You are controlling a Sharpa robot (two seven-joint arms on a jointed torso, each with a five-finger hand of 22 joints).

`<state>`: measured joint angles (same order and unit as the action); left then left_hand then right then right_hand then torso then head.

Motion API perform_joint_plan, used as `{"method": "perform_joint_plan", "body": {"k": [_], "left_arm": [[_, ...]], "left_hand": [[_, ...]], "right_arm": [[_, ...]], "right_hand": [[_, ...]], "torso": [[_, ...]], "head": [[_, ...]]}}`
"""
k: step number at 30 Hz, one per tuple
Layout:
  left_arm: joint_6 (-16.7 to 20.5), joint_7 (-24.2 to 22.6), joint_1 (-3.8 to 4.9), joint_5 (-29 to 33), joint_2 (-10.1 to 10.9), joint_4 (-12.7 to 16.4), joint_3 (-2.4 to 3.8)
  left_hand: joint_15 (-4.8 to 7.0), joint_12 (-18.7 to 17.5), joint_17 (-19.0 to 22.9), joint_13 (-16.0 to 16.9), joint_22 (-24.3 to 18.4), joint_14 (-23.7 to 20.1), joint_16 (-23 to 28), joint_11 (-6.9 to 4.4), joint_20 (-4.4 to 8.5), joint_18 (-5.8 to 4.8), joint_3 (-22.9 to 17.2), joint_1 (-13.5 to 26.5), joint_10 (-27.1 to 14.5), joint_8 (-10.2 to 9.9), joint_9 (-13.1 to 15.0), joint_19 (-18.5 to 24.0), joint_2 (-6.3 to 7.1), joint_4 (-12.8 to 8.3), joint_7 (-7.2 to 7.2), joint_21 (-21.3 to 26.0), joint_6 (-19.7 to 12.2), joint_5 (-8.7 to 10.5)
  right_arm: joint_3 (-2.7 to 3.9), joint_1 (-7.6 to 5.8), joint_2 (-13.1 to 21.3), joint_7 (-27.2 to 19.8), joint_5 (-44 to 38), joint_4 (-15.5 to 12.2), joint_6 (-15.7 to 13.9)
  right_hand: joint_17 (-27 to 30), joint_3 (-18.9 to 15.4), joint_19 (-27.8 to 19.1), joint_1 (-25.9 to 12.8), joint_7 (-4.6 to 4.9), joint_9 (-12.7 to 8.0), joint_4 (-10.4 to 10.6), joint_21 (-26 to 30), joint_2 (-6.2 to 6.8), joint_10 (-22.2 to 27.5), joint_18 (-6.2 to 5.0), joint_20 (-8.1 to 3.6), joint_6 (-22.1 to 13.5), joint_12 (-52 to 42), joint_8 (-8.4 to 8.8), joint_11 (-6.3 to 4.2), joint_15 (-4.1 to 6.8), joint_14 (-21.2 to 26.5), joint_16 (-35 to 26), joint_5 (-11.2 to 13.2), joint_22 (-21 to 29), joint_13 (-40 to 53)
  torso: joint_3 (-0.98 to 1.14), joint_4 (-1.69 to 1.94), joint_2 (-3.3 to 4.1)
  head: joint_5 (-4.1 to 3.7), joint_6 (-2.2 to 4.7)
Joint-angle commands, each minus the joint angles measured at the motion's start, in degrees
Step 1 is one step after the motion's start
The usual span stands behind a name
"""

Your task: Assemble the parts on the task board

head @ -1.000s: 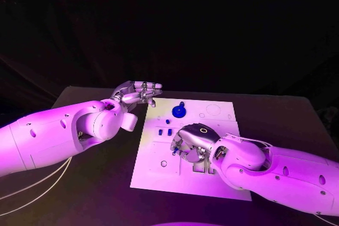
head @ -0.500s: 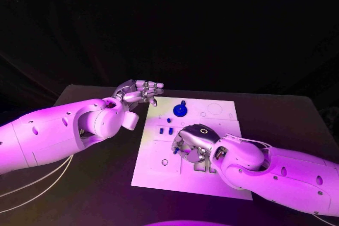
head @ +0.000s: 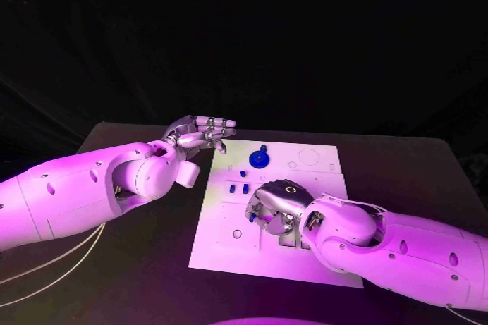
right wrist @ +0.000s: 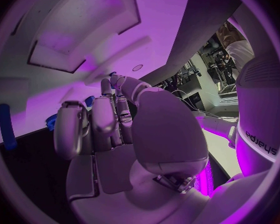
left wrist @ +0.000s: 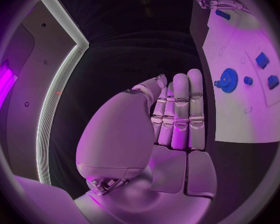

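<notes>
Head view: right silver hand hovers mid-board over the white task board, fingers curled over a small blue part; whether it grips the part, cannot tell. Left silver hand hovers off the board's far-left corner, fingers together, holding nothing; right is nearer.

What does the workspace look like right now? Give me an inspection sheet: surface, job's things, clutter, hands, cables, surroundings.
Surface: black table, with the white task board in its middle.
Job's things: blue gear stands at the board's far end; small blue parts sit mid-board.
Clutter: nothing seen.
Hands: left hand hovers off the board's far left corner, fingers straight and together, holding nothing. Right hand hovers over mid-board, fingers curled; whether it holds a part cannot be told.
Cables: white cables trail under the left arm.
Surroundings: dark backdrop behind the table.
</notes>
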<state>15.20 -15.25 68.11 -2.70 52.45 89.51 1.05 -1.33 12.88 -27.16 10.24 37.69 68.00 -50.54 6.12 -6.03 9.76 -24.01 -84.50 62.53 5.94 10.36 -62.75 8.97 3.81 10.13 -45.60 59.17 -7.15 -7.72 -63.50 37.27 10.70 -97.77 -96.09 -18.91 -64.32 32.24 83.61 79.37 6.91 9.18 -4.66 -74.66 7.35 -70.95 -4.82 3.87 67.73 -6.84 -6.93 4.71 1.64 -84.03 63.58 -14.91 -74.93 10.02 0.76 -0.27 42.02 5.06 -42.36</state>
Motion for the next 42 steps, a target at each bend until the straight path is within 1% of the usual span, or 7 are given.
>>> {"method": "perform_joint_plan", "body": {"k": [1,7,11,26,33,39,42], "left_arm": [[-1.28,0.00,0.03,-0.27,-0.14,0.09,0.03],[-1.36,0.15,0.03,-0.48,-0.14,0.11,0.03],[-1.43,0.26,0.04,-0.52,-0.15,0.10,0.03],[-1.82,0.69,0.03,-0.54,0.06,0.15,0.03],[-1.89,0.67,0.03,-0.38,0.27,0.10,0.02],[-1.80,0.68,0.03,-0.34,0.48,-0.03,0.01],[-1.85,0.71,0.03,-0.33,0.50,-0.05,-0.01]], "left_hand": [[0.09,0.25,0.09,0.07,-0.07,-0.44,0.26,-0.05,0.02,0.76,0.24,0.25,-0.35,-0.38,-0.06,0.44,-0.13,-0.13,0.01,0.25,-0.46,-0.10],[0.09,0.25,0.09,0.07,-0.07,-0.44,0.26,-0.05,0.02,0.76,0.24,0.25,-0.35,-0.38,-0.06,0.44,-0.13,-0.13,0.01,0.25,-0.46,-0.10],[0.07,0.27,0.10,0.08,-0.09,-0.47,0.26,-0.03,0.00,0.76,0.29,0.30,-0.39,-0.37,-0.07,0.46,-0.14,-0.12,0.03,0.27,-0.48,-0.10],[-0.02,0.39,0.16,0.13,-0.15,-0.57,0.24,0.03,-0.10,0.75,0.57,0.64,-0.62,-0.36,-0.10,0.52,-0.19,0.05,0.07,0.42,-0.62,-0.08],[-0.03,0.42,0.18,0.15,-0.17,-0.61,0.24,0.03,-0.12,0.76,0.62,0.66,-0.67,-0.35,-0.10,0.54,-0.21,0.05,0.06,0.46,-0.65,-0.09],[-0.03,0.42,0.18,0.15,-0.17,-0.61,0.24,0.03,-0.12,0.76,0.62,0.66,-0.67,-0.35,-0.10,0.54,-0.21,0.05,0.06,0.46,-0.65,-0.09],[-0.03,0.42,0.18,0.15,-0.17,-0.61,0.24,0.03,-0.12,0.76,0.62,0.66,-0.67,-0.35,-0.10,0.54,-0.21,0.05,0.06,0.46,-0.65,-0.09]], "right_arm": [[-0.03,0.11,-0.18,0.57,-1.14,0.13,1.96],[-0.09,0.12,-0.59,0.26,-0.78,0.32,4.34],[-0.16,0.13,-0.80,-0.39,-0.16,0.57,4.39],[-0.22,0.14,0.02,0.67,-0.02,0.53,0.64],[-0.09,-0.22,3.37,-0.16,2.16,-2.90,-0.22],[0.20,-2.05,7.88,-0.19,4.05,-6.78,-0.86],[0.40,-3.40,10.05,-0.39,7.10,-7.78,-0.81]], "right_hand": [[0.03,-0.04,-0.01,-0.44,0.23,0.11,0.19,-0.34,-0.26,-1.63,0.98,-0.03,-0.03,0.00,0.05,-1.75,0.24,-2.30,0.23,-0.22,-2.52,0.06],[0.12,-1.30,-0.19,-1.37,0.30,0.37,0.42,-0.22,-0.03,-1.16,0.93,0.09,-0.35,0.28,0.13,-1.69,0.15,-2.22,0.35,-0.64,-2.52,0.31],[0.31,-2.86,-0.49,-3.00,1.07,0.07,1.10,0.17,0.58,1.26,0.88,0.52,-2.81,1.66,1.43,-0.86,-0.51,-2.09,0.39,-1.41,-2.32,0.02],[1.68,-4.44,-1.46,-4.57,2.81,-0.52,1.65,1.81,1.64,6.08,0.48,1.84,-6.92,2.94,3.35,0.92,-1.89,-1.53,-0.38,-1.72,-1.30,-0.88],[2.16,-4.91,-1.72,-5.04,3.28,-0.85,1.84,2.31,2.10,7.17,0.35,2.26,-8.42,2.59,3.32,1.37,-2.27,-1.35,-0.61,-1.61,-1.00,-1.13],[2.36,-5.19,-1.76,-5.23,3.21,-0.79,2.00,2.36,2.15,7.22,0.33,2.35,-8.19,2.31,3.10,1.34,-2.29,-1.27,-0.73,-1.72,-0.99,-1.14],[2.25,-5.27,-1.66,-5.26,3.17,-0.76,2.08,2.14,2.09,7.12,0.37,2.37,-8.06,2.13,3.02,1.29,-2.27,-1.29,-0.58,-1.74,-1.17,-1.12]], "torso": [[-0.03,0.03,-0.01],[-0.06,0.01,0.00],[-0.04,0.03,0.01],[-0.02,0.02,-0.02],[-0.02,-0.07,-0.04],[-0.03,-0.12,-0.06],[-0.03,-0.09,-0.06]], "head": [[-0.05,0.07],[-0.04,0.05],[-0.02,0.07],[-0.16,0.07],[-0.18,0.00],[-0.63,0.28],[-0.94,0.38]]}}
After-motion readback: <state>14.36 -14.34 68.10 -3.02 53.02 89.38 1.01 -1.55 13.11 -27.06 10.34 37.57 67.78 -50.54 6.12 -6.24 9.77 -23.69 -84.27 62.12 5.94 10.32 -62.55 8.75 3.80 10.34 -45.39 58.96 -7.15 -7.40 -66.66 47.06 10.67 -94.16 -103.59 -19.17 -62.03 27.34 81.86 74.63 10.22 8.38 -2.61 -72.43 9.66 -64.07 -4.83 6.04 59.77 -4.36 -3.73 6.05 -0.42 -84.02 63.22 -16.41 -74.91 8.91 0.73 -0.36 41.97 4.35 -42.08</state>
